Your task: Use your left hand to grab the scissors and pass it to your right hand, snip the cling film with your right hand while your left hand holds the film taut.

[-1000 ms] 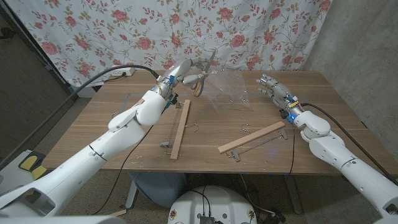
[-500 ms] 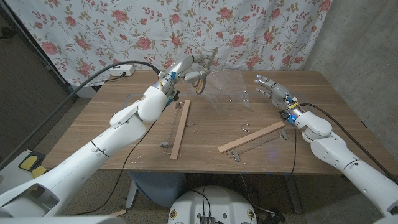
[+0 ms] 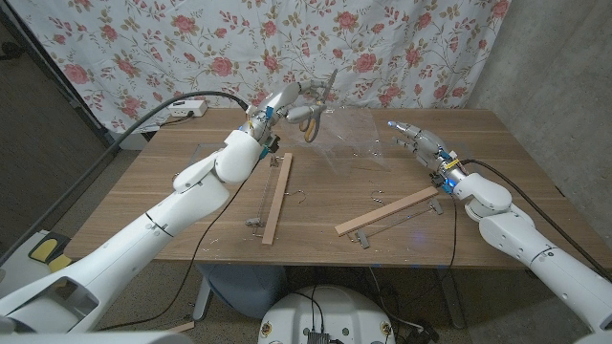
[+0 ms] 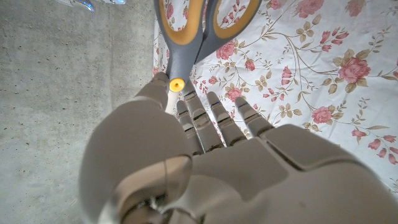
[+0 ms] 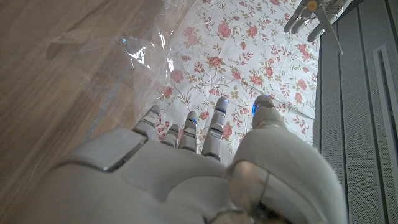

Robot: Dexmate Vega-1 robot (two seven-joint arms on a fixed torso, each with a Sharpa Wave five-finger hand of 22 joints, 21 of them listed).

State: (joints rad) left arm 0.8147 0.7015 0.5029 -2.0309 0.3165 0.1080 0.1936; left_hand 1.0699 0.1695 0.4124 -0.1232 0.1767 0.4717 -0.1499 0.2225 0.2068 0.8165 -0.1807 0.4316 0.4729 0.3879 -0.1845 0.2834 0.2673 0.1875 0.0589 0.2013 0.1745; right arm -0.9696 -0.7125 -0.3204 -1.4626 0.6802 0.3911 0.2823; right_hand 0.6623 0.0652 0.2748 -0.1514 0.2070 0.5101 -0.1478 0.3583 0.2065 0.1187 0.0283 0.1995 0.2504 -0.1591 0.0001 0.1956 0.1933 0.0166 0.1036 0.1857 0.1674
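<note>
My left hand (image 3: 290,99) is raised over the table's far middle and grips the scissors (image 3: 310,118). Their orange-and-grey handles hang below the hand and the blades point up. In the left wrist view the scissors (image 4: 184,31) reach past the fingers (image 4: 205,118), which close round them near the yellow pivot. My right hand (image 3: 417,140) hovers at the far right with fingers apart and nothing in it, a short way right of the cling film (image 3: 352,132). The right wrist view shows this hand (image 5: 186,168), crinkled film (image 5: 144,51) on the wood, and the left hand's fingers (image 5: 306,14) far off.
Two wooden slats lie on the table: one (image 3: 277,196) lengthwise left of centre, one (image 3: 387,210) slanted right of centre, with small metal clips (image 3: 378,198) near them. A white power strip (image 3: 187,110) sits at the far left edge. A floral curtain (image 3: 191,48) hangs behind.
My left hand has carried the scissors a little up and to the right. My right hand has moved left toward the film, fingers still spread.
</note>
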